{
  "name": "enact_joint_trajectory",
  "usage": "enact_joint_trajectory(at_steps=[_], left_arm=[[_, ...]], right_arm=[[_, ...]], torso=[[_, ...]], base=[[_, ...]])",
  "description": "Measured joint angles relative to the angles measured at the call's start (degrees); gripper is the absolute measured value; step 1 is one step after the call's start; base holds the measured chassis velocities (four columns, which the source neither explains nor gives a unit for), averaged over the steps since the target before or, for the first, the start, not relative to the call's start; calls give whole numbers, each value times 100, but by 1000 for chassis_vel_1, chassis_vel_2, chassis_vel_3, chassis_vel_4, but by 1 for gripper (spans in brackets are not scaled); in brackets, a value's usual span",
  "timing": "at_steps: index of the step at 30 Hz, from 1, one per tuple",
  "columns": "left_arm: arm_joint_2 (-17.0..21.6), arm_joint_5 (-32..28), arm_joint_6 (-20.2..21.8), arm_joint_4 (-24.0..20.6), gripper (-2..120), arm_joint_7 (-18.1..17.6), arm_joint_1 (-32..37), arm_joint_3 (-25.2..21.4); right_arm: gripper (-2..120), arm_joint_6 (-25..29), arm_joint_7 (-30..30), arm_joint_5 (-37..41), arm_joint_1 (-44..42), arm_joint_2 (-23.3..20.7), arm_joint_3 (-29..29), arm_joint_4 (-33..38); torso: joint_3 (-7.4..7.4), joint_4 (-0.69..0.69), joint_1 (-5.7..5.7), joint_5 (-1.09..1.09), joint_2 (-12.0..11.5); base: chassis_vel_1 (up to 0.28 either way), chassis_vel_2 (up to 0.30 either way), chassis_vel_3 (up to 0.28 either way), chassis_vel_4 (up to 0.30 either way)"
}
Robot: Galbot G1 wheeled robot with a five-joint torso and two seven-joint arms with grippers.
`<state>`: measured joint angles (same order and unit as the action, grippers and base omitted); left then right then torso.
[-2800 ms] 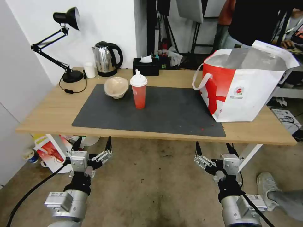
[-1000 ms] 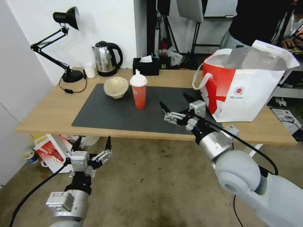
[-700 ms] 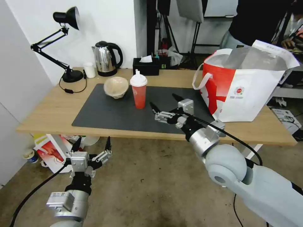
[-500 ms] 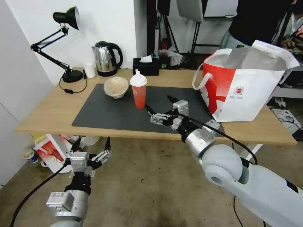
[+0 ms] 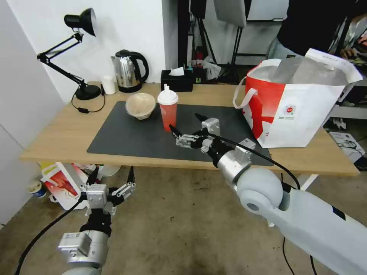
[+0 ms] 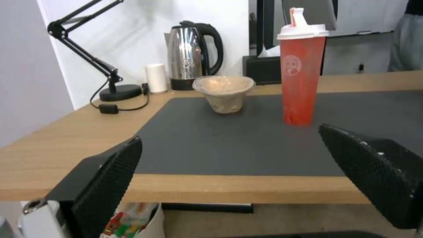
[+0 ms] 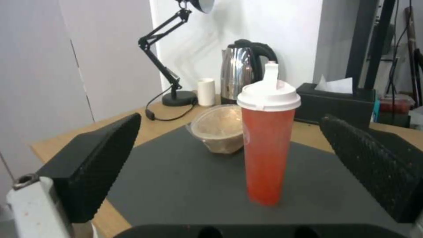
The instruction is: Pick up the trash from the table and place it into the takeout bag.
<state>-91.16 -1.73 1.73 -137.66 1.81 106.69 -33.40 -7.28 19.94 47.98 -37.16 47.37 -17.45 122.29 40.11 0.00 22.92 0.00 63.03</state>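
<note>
The red drink cup stands upright on the dark mat of the tabletop, straight ahead of the right gripper, whose jaws are spread wide and level with the cup's upper part, not touching it. The beige paper bowl sits just beyond the cup. The takeout bag stands open, well off to the outer side of those jaws. The step in hand looks like the reach for the cup; next the jaws must straddle it and squeeze gently. The left gripper hangs in front of the table's near edge, jaws released.
</note>
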Motion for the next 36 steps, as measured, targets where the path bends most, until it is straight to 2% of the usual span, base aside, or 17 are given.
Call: enact_joint_trajectory(at_steps=[19, 36], left_arm=[[-8, 44, 1, -27, 100, -3, 21, -38], [-5, 59, 8, -12, 100, -3, 14, -6]], right_arm=[[100, 3, -166, 173, 683, 324, -308, -713], [100, -97, -183, 523, 1032, 387, -340, -1096]], torso=[[0, 0, 0, 0, 0], [0, -1, 0, 0, 0]], base=[[0, 0, 0, 0], [0, 0, 0, 0]])
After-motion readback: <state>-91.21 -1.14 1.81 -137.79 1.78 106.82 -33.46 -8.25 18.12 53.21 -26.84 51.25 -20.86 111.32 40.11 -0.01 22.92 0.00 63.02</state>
